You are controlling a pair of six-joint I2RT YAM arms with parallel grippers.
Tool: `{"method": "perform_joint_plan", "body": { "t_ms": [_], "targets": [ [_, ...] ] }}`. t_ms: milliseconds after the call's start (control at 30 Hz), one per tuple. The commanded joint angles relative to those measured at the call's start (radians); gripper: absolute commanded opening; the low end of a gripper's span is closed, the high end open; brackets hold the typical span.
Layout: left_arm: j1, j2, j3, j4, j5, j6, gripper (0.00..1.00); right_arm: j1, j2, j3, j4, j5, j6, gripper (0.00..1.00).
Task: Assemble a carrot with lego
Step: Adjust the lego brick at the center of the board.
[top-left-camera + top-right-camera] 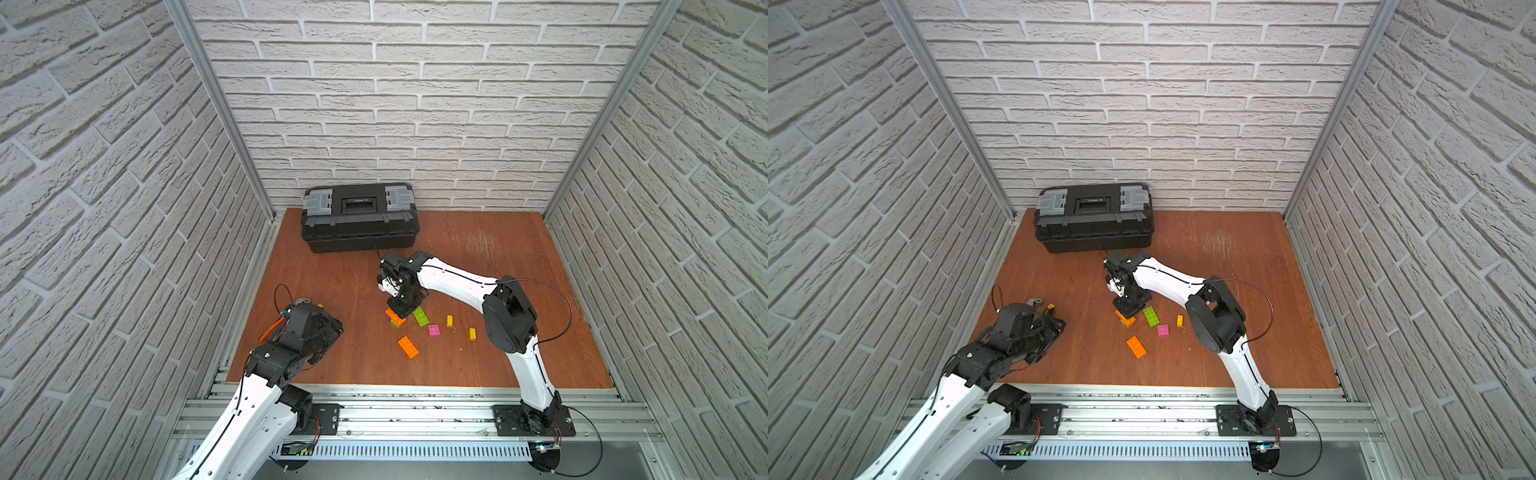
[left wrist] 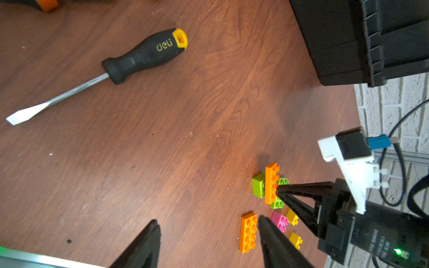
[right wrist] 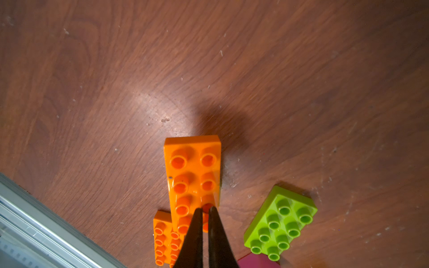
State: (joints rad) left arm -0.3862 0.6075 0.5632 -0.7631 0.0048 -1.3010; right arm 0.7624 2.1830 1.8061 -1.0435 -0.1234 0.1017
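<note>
The carrot (image 1: 397,319) is so far only an orange brick (image 3: 192,171) stacked studs-up on a short green brick (image 2: 258,186). It sits near the middle of the table, with its long axis flat and slanting from far left to near right in both top views. The right gripper (image 3: 204,211) stands straight over it, its claw pressed together with the tips resting on the orange brick's studs. Just beside it lies a long green brick (image 1: 420,316). A pink brick (image 1: 434,330), a yellow brick (image 1: 449,320) and a second yellow brick (image 1: 472,333) lie further right, and a loose orange brick (image 1: 408,347) is nearer the front. All lie flat and apart from each other. The left gripper (image 2: 207,219) hovers at the left with its claw spread, holding nothing, near a screwdriver (image 2: 144,55) and an orange-handled tool (image 1: 272,328). The table (image 1: 478,270) is reddish wood, scuffed. A black toolbox (image 1: 359,218) stands shut at the back, its contents hidden. White brick-pattern walls (image 1: 415,104) enclose three sides.
</note>
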Motion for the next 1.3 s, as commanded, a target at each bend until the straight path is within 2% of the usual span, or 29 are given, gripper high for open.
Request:
{"method": "perform_joint_plan", "body": {
  "t_ms": [0, 100, 133, 333, 467, 767, 1033, 1267],
  "targets": [
    [0.006, -0.008, -0.010, -0.004, -0.013, -0.001, 0.69, 0.006, 0.018, -0.029, -0.028, 0.064, 0.016, 0.09],
    [0.008, -0.010, -0.008, -0.006, -0.014, 0.000, 0.70, 0.006, -0.003, -0.012, -0.057, 0.084, 0.019, 0.11],
    [0.008, -0.009, -0.008, -0.007, -0.015, 0.000, 0.69, 0.007, -0.016, -0.009, -0.061, 0.091, 0.020, 0.14],
    [0.007, -0.004, -0.002, -0.008, -0.017, 0.004, 0.72, 0.002, -0.103, 0.034, -0.075, 0.063, 0.030, 0.50],
    [0.009, 0.013, 0.019, -0.012, -0.023, 0.018, 0.75, -0.017, -0.124, 0.070, -0.057, 0.001, 0.025, 0.59],
    [0.008, 0.023, 0.035, -0.015, -0.032, 0.028, 0.75, -0.011, -0.072, 0.111, -0.049, -0.065, -0.051, 0.62],
    [0.008, -0.002, 0.036, -0.037, -0.045, 0.030, 0.75, 0.019, -0.051, 0.038, -0.037, -0.010, -0.234, 0.63],
    [0.009, -0.006, 0.033, -0.038, -0.044, 0.028, 0.76, 0.022, -0.030, 0.027, -0.026, -0.005, -0.256, 0.66]
  ]
}}
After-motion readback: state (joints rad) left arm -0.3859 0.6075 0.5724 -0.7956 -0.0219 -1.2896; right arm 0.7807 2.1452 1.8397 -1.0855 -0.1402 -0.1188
